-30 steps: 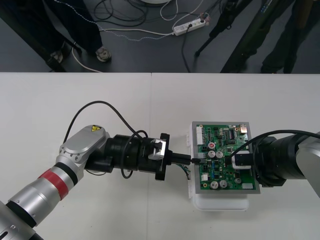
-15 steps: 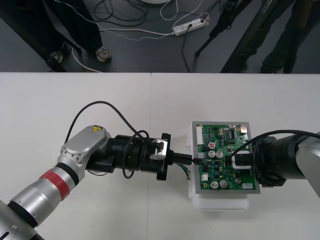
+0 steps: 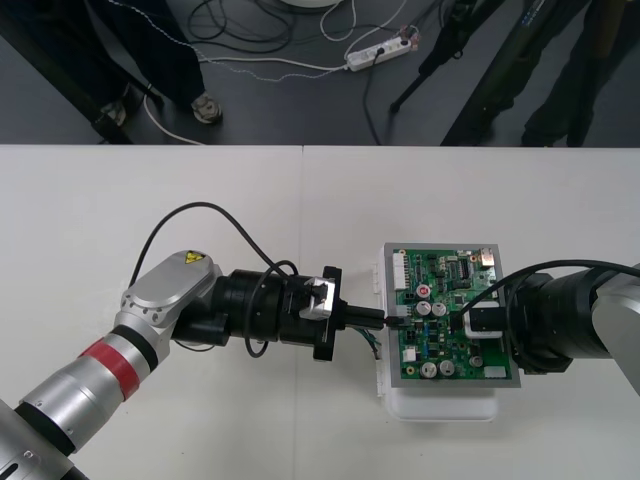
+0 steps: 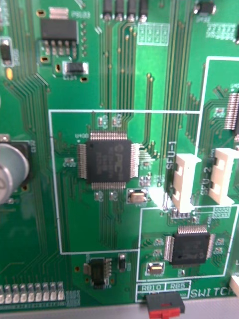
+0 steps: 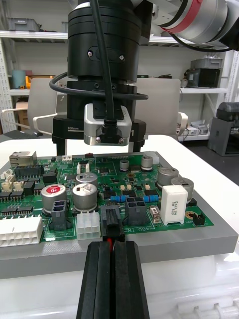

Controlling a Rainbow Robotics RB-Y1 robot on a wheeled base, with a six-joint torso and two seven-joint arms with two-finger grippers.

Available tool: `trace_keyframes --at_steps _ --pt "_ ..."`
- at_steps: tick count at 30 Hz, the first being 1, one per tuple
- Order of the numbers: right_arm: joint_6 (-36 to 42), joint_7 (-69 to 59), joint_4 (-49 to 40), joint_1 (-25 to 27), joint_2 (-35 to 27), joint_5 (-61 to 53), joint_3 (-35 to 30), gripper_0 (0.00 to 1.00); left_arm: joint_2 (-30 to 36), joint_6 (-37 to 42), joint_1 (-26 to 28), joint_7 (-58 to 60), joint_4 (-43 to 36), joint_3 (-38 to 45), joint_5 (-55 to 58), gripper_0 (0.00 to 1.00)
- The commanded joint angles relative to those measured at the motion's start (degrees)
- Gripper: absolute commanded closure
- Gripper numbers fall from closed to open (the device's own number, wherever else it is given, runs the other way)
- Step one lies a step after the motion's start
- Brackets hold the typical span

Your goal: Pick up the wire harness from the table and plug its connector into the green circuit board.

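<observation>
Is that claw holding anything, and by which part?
The left gripper holds the wire harness by its wires, just behind the black plug at the green circuit board's edge.

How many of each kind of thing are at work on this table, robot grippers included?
grippers: 2 (left gripper, right gripper)
green circuit board: 1
white base: 1
wire harness: 1
total: 5

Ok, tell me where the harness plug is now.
The plug sits at the green board's left edge in the front view, its wires pinched in the left claw, beside a white connector.
</observation>
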Motion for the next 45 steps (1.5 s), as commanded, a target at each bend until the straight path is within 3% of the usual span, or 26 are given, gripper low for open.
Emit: trace_keyframes --at_steps 1,3,4,5,6,8,29,36,45 --pt "-0.15 -1.61 -0.76 -1.1 0.52 -0.32 0.72 0.0 -1.78 0.89 -2.2 -2.95 -2.04 -1.39 0.0 1.0" --pt "-0.15 -1.61 -0.85 -1.1 0.52 -0.32 0.81 0.0 -1.34 0.98 -2.2 -2.68 -2.04 -1.39 -0.08 0.85" --pt "-0.15 -1.61 -0.85 -1.1 0.52 -0.32 0.72 0.0 -1.16 0.98 -2.2 -2.6 -2.04 -1.39 -0.08 0.72" --pt "-0.15 -1.61 -0.76 -1.1 0.52 -0.32 0.81 0.0 -0.9 0.89 -2.2 -2.51 -2.04 -1.39 -0.08 0.5" --pt "-0.15 -1.61 -0.76 -1.01 0.52 -0.32 0.72 0.0 -0.73 0.8 -2.2 -2.42 -2.04 -1.39 0.0 0.4" --pt "-0.15 -1.61 -0.76 -1.1 0.52 -0.32 0.81 0.0 -0.2 0.54 -2.2 -2.24 -2.04 -1.39 0.09 0.31" --pt "-0.15 -0.46 -0.76 -1.1 -2.56 -0.85 -3.85 0.0 8.85 -4.3 -0.1 -2.42 -2.04 -0.51 5.01 0.23" --pt "-0.15 -0.29 -0.76 -1.1 -4.31 -2.87 -8.86 0.0 12.63 -6.76 0.78 -1.98 -2.04 2.13 4.93 0.23" --pt "-0.15 0.59 -0.23 -1.1 -9.24 -13.85 -16.77 0.0 16.76 -13.0 1.57 0.57 -2.13 9.51 0.62 0.23"
